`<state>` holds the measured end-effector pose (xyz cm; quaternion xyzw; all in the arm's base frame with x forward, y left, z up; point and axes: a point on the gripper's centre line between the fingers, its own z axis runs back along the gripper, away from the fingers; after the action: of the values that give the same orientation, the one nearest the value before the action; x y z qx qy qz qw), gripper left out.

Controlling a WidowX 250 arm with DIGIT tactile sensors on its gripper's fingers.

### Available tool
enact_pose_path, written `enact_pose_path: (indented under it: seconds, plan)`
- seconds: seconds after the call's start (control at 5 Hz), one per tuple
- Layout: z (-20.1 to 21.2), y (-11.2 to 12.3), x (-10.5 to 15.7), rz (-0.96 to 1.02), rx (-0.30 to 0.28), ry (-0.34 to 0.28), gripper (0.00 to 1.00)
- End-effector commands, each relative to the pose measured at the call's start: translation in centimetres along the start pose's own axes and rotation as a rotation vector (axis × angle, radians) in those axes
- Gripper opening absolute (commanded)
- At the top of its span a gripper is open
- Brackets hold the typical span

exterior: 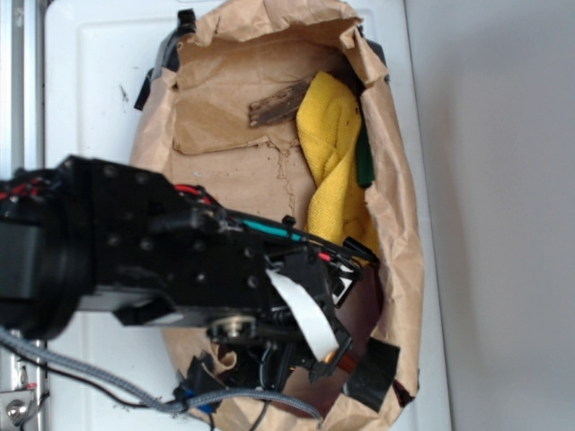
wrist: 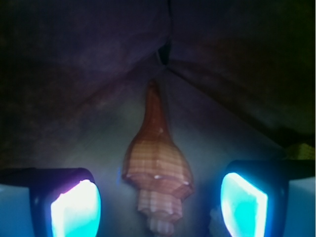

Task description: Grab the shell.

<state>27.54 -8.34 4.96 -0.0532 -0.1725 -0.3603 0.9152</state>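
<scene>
The shell (wrist: 157,163) is orange-brown with ridged whorls. It lies on the paper floor in the wrist view, its long pointed end aimed away from the camera and its stepped spire toward it. My gripper (wrist: 159,207) is open. Its glowing pads (wrist: 76,207) stand on either side of the shell's wide part, with a gap on each side and no contact. In the exterior view my gripper (exterior: 283,377) reaches down into the near end of the brown paper bag (exterior: 225,144), and the arm hides the shell.
A yellow cloth (exterior: 334,153) lies along the bag's right side with a green strip (exterior: 364,162) beside it. A dark flat wood piece (exterior: 278,103) rests at the bag's far end. Crumpled paper walls (wrist: 237,84) rise close behind the shell. The bag sits on a white surface (exterior: 99,72).
</scene>
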Motion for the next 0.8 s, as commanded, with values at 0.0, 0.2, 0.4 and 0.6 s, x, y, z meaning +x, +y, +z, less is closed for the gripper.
enact_pose_path:
  seconds: [0.0,0.2,0.4,0.6]
  plan:
    - [-2.1,-1.1,1.6,-0.058,0.035,0.007,1.0]
    - [-2.4,-0.7,1.3,-0.011,0.026,0.02,0.0]
    - [-2.2,-0.4,0.7,-0.003,0.044,0.018,0.0]
    - [-1.0,0.1,0.0,0.027,0.038,0.01,0.0]
